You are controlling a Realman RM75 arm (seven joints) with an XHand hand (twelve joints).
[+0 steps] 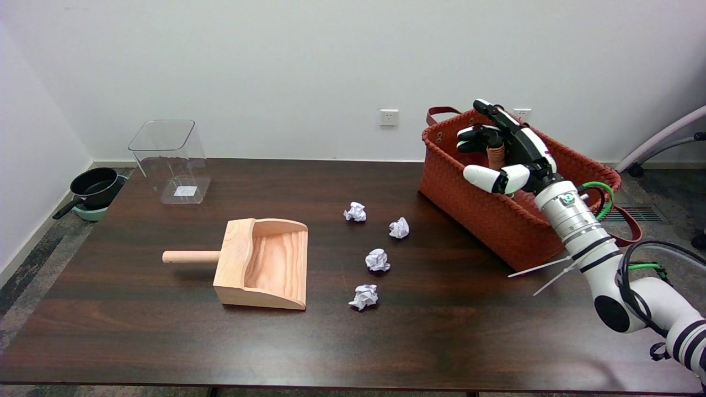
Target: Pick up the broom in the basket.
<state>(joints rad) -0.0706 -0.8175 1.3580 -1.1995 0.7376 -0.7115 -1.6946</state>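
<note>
Broom (pixel 496 156) shows only as a short brown wooden handle that stands up inside the basket (pixel 469 198), near the basket's far left part. The rest of it is hidden behind the woven wall and behind the hand (pixel 504 151), so I cannot tell its shape or how it lies at the bottom.

The right hand is over the basket's opening, reaching in from the lower right on its white arm (pixel 584 231). Its black fingers (pixel 474 138) curl around the top of the handle from the left, and one white finger points to the left, below them, in front of the handle. One more finger is stretched up and away. The hand seems to be closed on the handle, with the handle between the curled fingers and the palm.

The basket is orange-red, woven, with dark red straps (pixel 441 112), and it sits on the right far part of the dark wooden table (pixel 138 331).

On the table, well apart from the basket, a wooden dustpan (pixel 265 262) lies with its round handle pointing left. Between dustpan and basket lie four white paper balls: one (pixel 355 212) far, one (pixel 399 227) just right of it, one (pixel 378 259) nearer, and one (pixel 363 296) nearest. A clear plastic bin (pixel 170 160) stands at the far left of the table. On the floor at left, beside the table, is a black pan (pixel 94 187). A white socket (pixel 389 117) is on the wall behind.
</note>
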